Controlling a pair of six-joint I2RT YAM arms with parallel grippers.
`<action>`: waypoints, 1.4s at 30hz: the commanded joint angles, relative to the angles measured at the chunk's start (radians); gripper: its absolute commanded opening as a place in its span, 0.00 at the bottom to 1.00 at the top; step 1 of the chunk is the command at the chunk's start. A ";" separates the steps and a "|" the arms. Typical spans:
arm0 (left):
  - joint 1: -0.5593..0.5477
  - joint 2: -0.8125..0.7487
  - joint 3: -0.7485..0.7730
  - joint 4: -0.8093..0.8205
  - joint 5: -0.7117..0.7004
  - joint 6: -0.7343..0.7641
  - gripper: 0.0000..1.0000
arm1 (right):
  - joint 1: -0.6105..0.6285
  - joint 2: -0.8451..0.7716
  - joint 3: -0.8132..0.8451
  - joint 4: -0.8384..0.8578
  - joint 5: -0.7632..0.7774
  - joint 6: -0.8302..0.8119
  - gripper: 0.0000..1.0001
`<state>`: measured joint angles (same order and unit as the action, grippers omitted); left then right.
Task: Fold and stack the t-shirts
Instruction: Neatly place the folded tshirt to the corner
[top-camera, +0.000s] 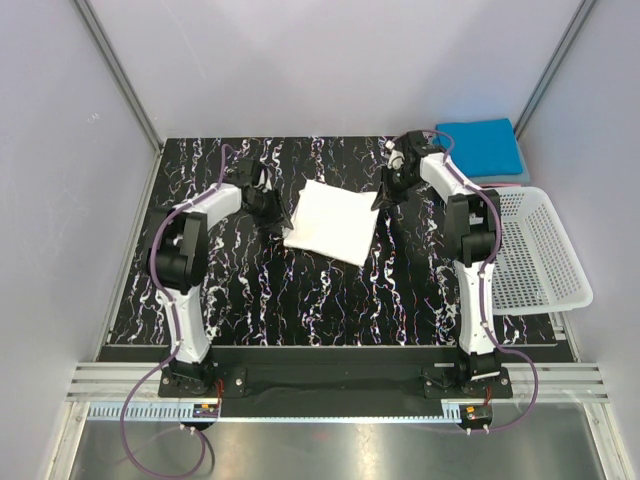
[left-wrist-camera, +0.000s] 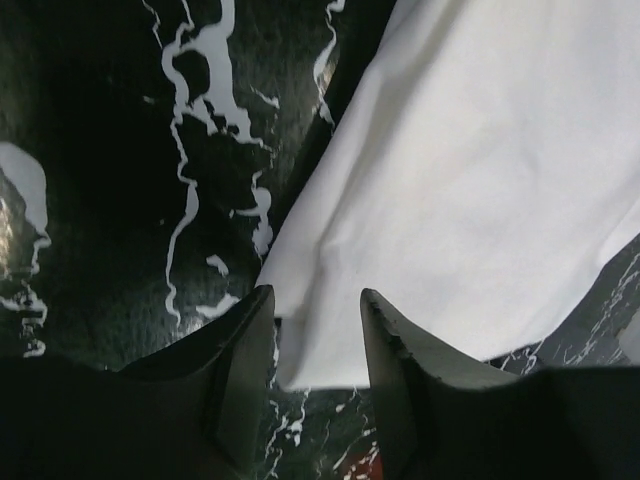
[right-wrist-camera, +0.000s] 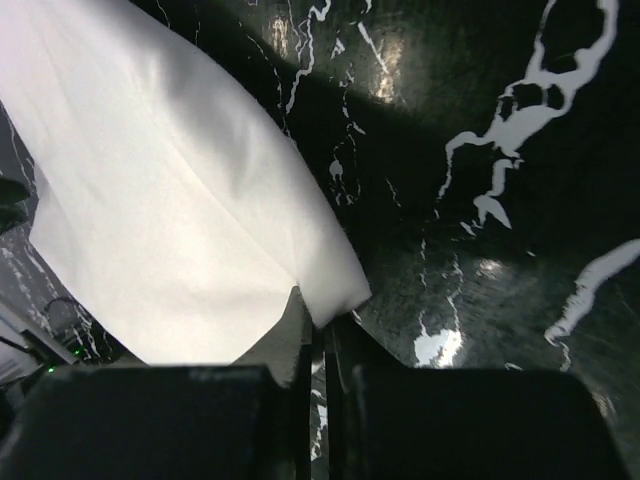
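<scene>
Both grippers are on the white t-shirt (top-camera: 330, 222), one at each side.

From the top camera, the shirt lies folded flat in the middle of the black marbled table (top-camera: 250, 290). Your left gripper (top-camera: 262, 200) is at its left edge and your right gripper (top-camera: 392, 188) at its upper right corner. A blue t-shirt (top-camera: 480, 147) sits folded at the far right, with the white lattice basket (top-camera: 540, 250) just nearer than it. On the left wrist, your fingers (left-wrist-camera: 245, 350) stand apart, released, straddling the shirt's near corner. On the right wrist, your fingers (right-wrist-camera: 290, 340) are clenched together, pinching the shirt's corner at their tips, and the cloth spreads away to the left.
</scene>
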<state>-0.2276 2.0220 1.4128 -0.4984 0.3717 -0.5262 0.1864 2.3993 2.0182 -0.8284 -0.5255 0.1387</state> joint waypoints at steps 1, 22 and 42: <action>-0.048 -0.121 0.000 -0.098 0.053 0.043 0.46 | -0.007 -0.121 0.080 -0.046 0.113 -0.037 0.00; -0.121 -0.421 -0.319 -0.032 0.283 0.143 0.48 | -0.044 -0.150 0.447 -0.158 0.696 -0.375 0.00; -0.121 -0.445 -0.337 0.004 0.360 0.121 0.48 | -0.180 -0.108 0.637 -0.055 0.780 -0.593 0.00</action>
<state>-0.3466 1.6054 1.0710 -0.5209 0.6872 -0.4080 0.0238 2.3402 2.5992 -0.9455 0.2188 -0.3988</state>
